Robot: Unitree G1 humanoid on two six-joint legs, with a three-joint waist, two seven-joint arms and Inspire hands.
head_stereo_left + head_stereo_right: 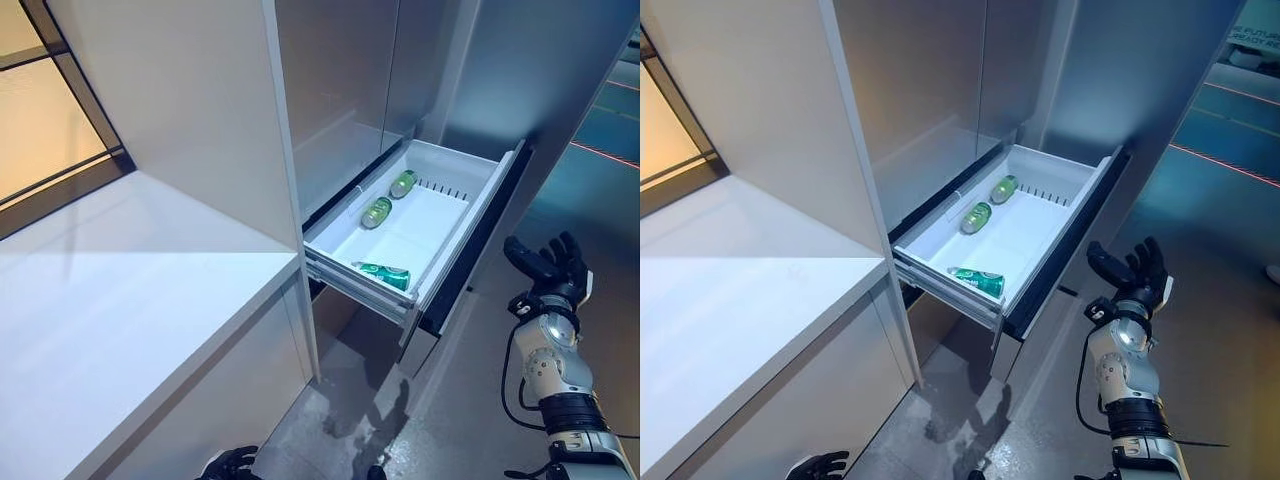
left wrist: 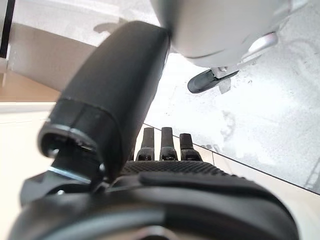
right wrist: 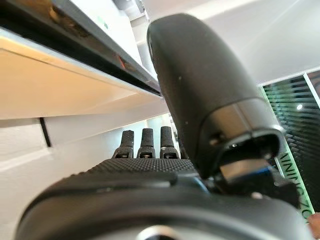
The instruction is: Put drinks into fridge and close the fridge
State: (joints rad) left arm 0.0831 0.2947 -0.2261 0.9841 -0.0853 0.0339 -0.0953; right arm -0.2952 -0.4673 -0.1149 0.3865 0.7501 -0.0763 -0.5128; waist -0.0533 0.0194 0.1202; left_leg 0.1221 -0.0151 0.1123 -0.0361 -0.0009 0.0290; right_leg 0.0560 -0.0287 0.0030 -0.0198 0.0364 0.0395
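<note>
The fridge's white drawer (image 1: 452,166) is pulled out, its dark front panel (image 1: 478,243) facing right. Three green drinks lie inside it: two cans (image 1: 403,183) (image 1: 376,212) near the back and one (image 1: 383,274) at the front corner. My right hand (image 1: 550,265) hovers open and empty just right of the front panel, apart from it; its straight fingers (image 3: 142,142) show in the right wrist view. My left hand (image 1: 232,462) hangs low by the floor, empty, with its fingers (image 2: 162,145) straight.
A white counter (image 1: 120,300) fills the left side, with a tall white side panel (image 1: 200,110) between it and the fridge. The grey upper fridge doors (image 1: 340,90) are shut above the drawer. Grey floor (image 1: 460,400) lies below and to the right.
</note>
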